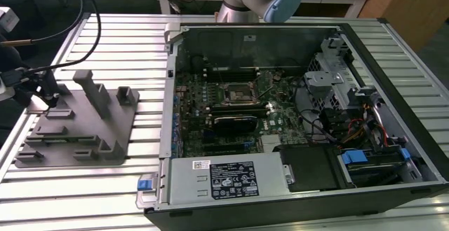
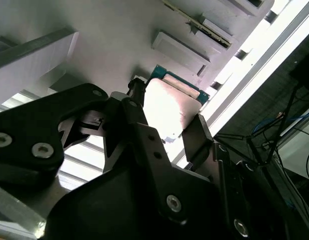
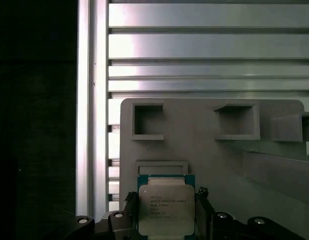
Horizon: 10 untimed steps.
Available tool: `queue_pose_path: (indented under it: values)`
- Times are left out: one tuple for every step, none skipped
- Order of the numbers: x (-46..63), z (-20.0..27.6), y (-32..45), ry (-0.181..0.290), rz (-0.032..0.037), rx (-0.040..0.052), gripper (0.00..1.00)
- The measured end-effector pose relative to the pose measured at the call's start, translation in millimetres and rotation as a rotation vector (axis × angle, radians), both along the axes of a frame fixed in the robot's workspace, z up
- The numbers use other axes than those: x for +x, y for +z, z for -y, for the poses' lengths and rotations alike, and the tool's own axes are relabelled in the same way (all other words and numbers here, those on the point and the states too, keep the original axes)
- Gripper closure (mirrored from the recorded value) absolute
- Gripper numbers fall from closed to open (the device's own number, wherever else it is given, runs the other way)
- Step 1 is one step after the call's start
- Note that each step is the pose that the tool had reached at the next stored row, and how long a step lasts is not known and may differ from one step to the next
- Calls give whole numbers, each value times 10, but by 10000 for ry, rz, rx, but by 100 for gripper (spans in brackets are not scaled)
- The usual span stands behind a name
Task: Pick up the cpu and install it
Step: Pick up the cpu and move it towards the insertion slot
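Note:
The cpu (image 3: 166, 210) is a small square chip with a silvery top plate and a green rim. It sits between my two black fingers (image 3: 130, 200), which press against its opposite edges. In the second wrist view the same cpu (image 2: 169, 107) shows bright between the fingers (image 2: 194, 132). My gripper (image 3: 166, 200) is shut on it, right over the grey fixture block (image 3: 214, 155). In the exterior view my gripper (image 1: 49, 98) hangs at the left end of the fixture block (image 1: 84, 131). The black-framed socket (image 1: 238, 93) lies on the motherboard inside the open computer case (image 1: 354, 47).
The fixture block carries upright posts (image 1: 91, 91) and several shallow recesses (image 3: 148, 120). It rests on a ribbed metal table (image 1: 77, 194). Cables (image 1: 88, 10) hang over the table at the exterior view's left. The case also holds a power supply (image 1: 224, 178) and drive bays (image 1: 365, 157).

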<state>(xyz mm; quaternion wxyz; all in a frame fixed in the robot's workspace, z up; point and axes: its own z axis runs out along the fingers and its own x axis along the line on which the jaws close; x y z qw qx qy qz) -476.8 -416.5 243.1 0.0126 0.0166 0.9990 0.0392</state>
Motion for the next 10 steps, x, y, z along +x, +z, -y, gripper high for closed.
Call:
queue_pose_path:
  values:
    - [0, 0, 10, 0, 0, 4, 46]
    - [0, 0, 20, 0, 0, 7, 46]
    - [-1, 0, 31, 0, 0, 10, 46]
    - [0, 0, 42, 0, 2, 14, 46]
    - [-1, 0, 52, 0, 2, 19, 46]
    - [-1, 0, 62, 0, 2, 24, 46]
    - [-1, 0, 71, 0, 3, 29, 46]
    - [-1, 0, 80, 0, 3, 33, 46]
    - [-1, 0, 89, 0, 3, 38, 46]
    - [-1, 0, 97, 0, 4, 42, 46]
